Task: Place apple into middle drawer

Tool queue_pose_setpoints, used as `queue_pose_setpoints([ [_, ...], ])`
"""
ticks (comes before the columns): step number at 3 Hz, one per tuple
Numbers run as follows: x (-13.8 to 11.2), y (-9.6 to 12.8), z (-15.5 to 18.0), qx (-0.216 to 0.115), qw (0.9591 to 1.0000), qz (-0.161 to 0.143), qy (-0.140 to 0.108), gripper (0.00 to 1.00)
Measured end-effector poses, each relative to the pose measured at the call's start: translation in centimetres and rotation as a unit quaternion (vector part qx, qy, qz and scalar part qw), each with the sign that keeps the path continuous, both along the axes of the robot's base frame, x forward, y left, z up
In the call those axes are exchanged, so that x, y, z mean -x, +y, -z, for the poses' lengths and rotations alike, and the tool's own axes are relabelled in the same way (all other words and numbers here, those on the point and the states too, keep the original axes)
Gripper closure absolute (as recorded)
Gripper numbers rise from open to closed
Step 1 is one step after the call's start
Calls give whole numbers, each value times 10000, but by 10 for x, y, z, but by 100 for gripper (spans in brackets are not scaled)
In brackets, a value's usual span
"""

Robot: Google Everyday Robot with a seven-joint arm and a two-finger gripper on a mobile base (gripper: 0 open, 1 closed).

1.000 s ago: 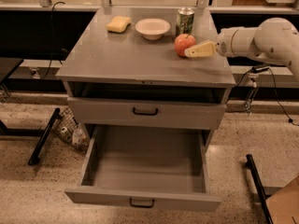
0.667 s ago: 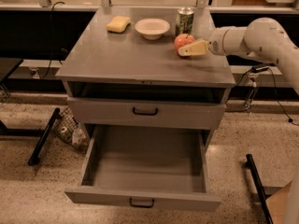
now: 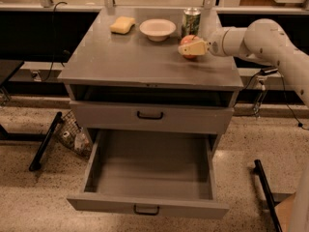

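The red-orange apple (image 3: 189, 41) sits on the cabinet top (image 3: 130, 57) at the right, just in front of the green can (image 3: 191, 20). My gripper (image 3: 191, 49) reaches in from the right on the white arm (image 3: 260, 37); it is at the apple, and its cream tip lies across the apple's front. The apple rests on the top. The middle drawer (image 3: 106, 203) is pulled far out at the bottom of the cabinet, its flat floor bare, with a small black handle (image 3: 146, 210) on its front.
A white bowl (image 3: 157, 28) and a yellow sponge (image 3: 122, 24) stand at the back of the top. A higher grey drawer front (image 3: 96, 117) is closed, with an open gap above it. A wire basket (image 3: 72, 134) and black bars stand on the floor at left and right.
My gripper has moved left along the cabinet top, from beside the apple to across its front. The apple has stayed in place.
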State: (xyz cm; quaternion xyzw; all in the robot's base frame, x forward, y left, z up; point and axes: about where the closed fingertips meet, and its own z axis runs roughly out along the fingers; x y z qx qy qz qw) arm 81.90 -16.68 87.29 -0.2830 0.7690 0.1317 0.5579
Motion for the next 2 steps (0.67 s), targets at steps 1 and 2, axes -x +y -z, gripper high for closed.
queue_pose_setpoints([
  [1, 7, 18, 1, -74, 9999, -135, 18, 40],
  [2, 16, 36, 10, -181, 9993, -298, 162, 62],
])
